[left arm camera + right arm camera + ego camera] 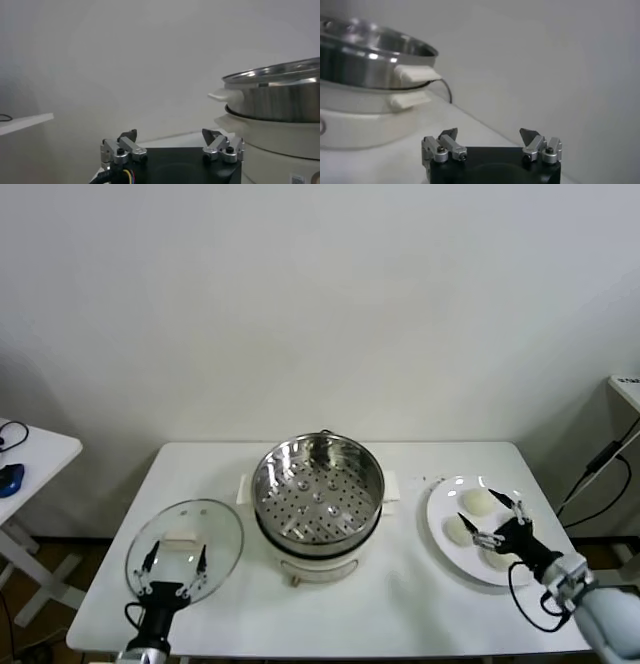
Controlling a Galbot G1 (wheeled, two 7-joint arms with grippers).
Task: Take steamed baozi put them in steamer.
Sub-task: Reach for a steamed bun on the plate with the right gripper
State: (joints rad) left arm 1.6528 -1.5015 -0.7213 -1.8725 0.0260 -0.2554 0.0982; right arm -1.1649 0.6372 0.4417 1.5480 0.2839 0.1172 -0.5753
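Observation:
The steamer [318, 494] stands mid-table, a shiny steel pot on a white base; its perforated tray holds nothing. Three cream-white baozi are visible on a white plate [436, 506] to its right: one at the back [478, 500], one nearer the pot [457, 530], and one at the front [499, 560] partly hidden by my right arm. My right gripper [482, 514] hovers open over the plate between the buns, gripping nothing. My left gripper [178, 552] is open above the glass lid [215, 524]. The wrist views show the open left gripper [170, 134] and right gripper [489, 132], each with the steamer [280, 95] [365, 55] beside it.
The round glass lid lies flat at the table's front left. Bare white tabletop [400, 604] runs in front of the pot. A small side table [40, 446] with a blue object [10, 479] stands far left. Cables [600, 474] hang at the right.

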